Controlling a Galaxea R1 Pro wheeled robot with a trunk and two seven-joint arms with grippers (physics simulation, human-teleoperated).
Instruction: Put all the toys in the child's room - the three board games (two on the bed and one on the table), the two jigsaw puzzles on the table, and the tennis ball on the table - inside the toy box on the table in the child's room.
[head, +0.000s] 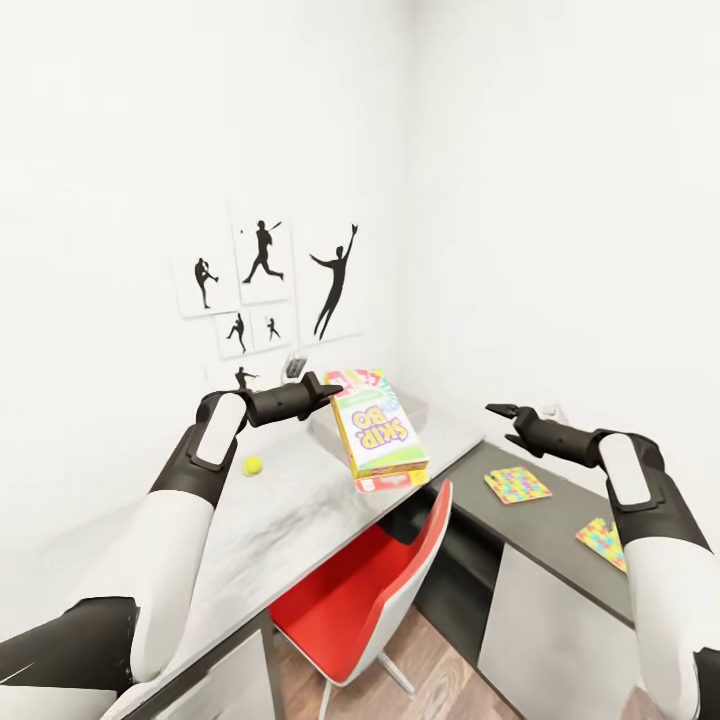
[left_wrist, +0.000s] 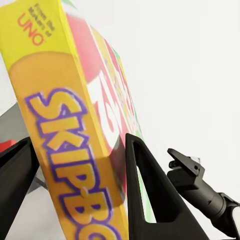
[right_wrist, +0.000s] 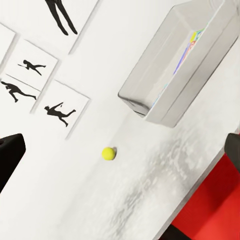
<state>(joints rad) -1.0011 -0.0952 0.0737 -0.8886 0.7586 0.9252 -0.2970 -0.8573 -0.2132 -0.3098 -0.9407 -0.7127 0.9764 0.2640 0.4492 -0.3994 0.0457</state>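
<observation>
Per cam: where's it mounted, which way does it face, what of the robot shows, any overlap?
Head: up high, facing down at the desk corner; both arms, left pincer, right pincer.
Left wrist: along its fingers clamping the game box; right pincer beyond.
Right wrist: toward desk, ball, tub; dark fingertips at edges.
Shared: head and right wrist both show ball and tub.

Tennis ball on table, left of toy box; board game above table; two jigsaw puzzles on lower section, right.
</observation>
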